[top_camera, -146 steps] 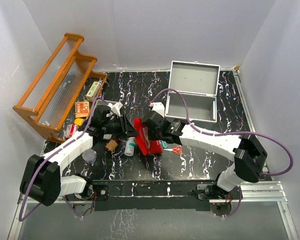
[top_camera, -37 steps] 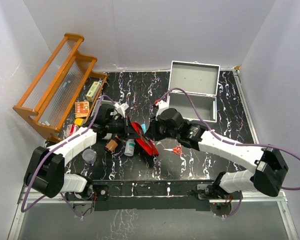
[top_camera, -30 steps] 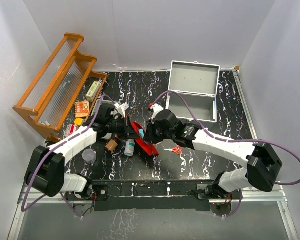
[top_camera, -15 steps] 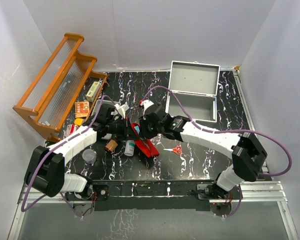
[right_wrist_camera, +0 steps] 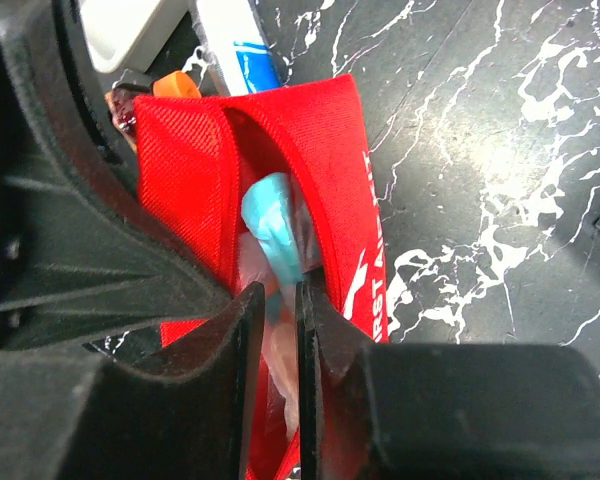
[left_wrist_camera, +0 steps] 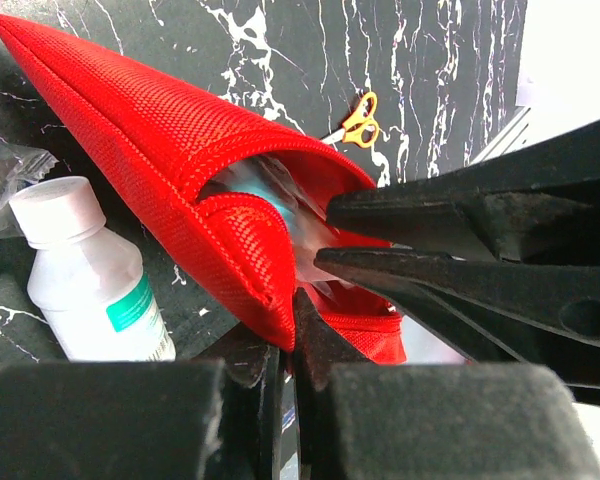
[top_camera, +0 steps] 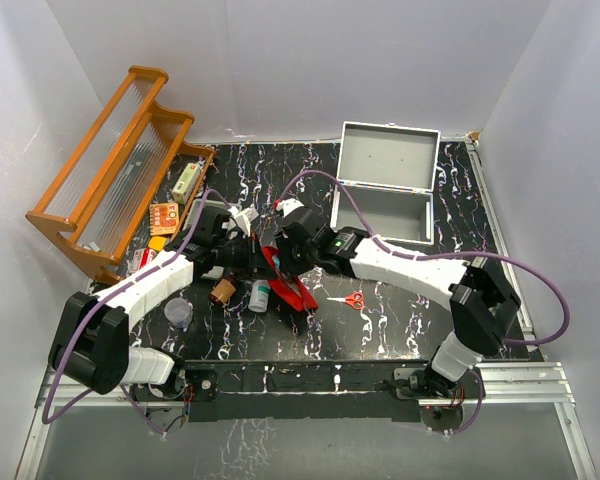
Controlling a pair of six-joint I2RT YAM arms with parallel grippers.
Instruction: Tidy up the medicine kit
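Left fingers (left_wrist_camera: 315,350) are clamping the red pouch (left_wrist_camera: 160,130) by its lip; right fingers (left_wrist_camera: 460,285) — having just entered its mouth — are parting narrowly, hold unclear. The medicine kit (top_camera: 380,215) is being held open, mid-table — unpacking seemingly beginning.

I am working in a lab booth: white panels (top_camera: 280,60) are enclosing my marbled table (top_camera: 400,320) and aluminium rail (top_camera: 540,375).

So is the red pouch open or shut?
Open: the red pouch gapes at its mouth, a light-blue wrapped item shows inside, the left hand pinches its lip and the right hand sits at the opening.
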